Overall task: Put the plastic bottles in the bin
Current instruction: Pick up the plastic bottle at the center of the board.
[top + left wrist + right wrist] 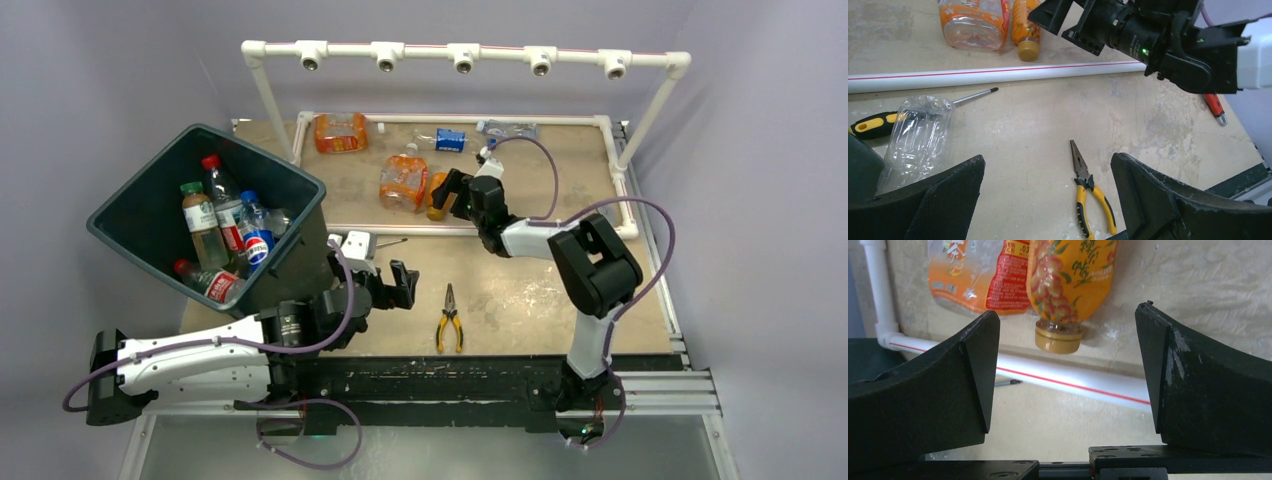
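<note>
We see a dark teal bin and pliers with yellow handles. One orange bottle carries a fruit pattern and a golden cap. The second bottle has an orange and red label (white characters on the orange part). The white pipe bears a thin red line.

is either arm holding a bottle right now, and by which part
Nothing is held: the left gripper and the right gripper both stand open and empty.

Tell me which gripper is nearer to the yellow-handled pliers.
Left. The left gripper hovers open just left of the pliers. The right gripper is farther off, up at the white pipe, facing the orange bottles.
</note>
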